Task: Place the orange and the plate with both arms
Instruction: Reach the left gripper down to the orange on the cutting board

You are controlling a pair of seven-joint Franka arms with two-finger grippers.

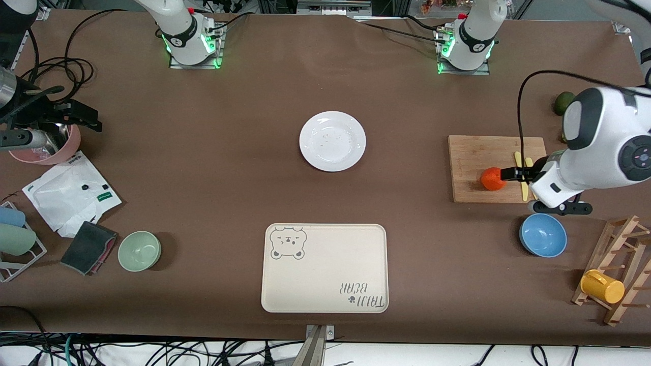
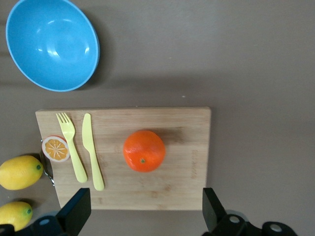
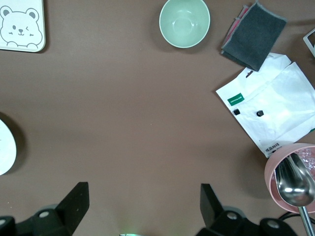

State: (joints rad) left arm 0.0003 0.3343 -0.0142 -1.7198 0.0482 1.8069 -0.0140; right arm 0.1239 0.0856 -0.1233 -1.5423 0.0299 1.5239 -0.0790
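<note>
Orange (image 2: 143,150) is sitting on the cutting board (image 1: 475,152), and your left tool (image 2: 142,214) is hovering over it, spread wide. Center it so both fingers are straddling the fruit evenly before descending. Your right tool (image 3: 142,211) is waiting wide over bare tabletop (image 1: 203,178); the plate (image 1: 332,141) is lying mid-table, untouched.

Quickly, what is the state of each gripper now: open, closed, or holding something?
Left gripper: open, empty, above the orange on the cutting board.
Right gripper: open, empty, over bare table at the right arm's end.
</note>
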